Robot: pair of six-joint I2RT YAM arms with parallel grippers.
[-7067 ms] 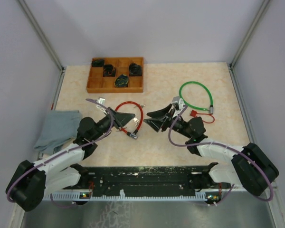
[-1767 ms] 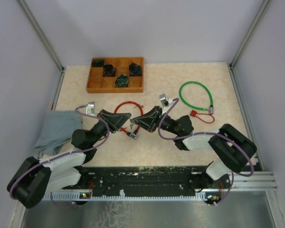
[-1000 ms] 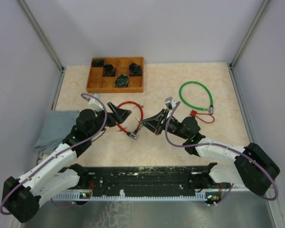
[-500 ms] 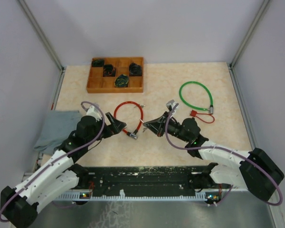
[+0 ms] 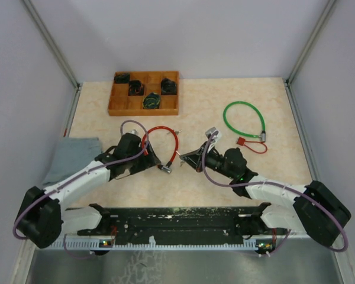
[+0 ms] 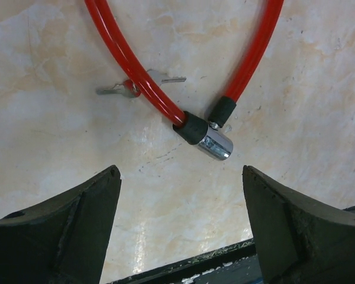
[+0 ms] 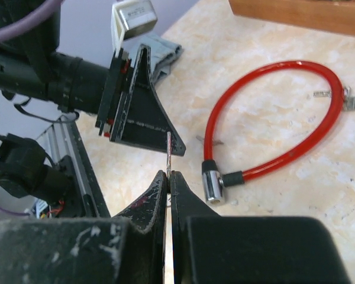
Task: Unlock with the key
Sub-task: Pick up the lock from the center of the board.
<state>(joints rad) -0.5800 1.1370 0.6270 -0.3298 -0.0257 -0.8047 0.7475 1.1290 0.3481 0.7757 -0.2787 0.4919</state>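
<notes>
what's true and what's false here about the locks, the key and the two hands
1. The right hand is shut on the key. True.
2. The left hand grips the barrel of the red lock. False: it is open, and the barrel lies untouched.
3. The key is in the barrel. False: it is held apart from it.
4. A green lock lies right of the red one in the top view. True.
5. The cloth is in the tray. False: it lies outside it, by the left arm.
</notes>
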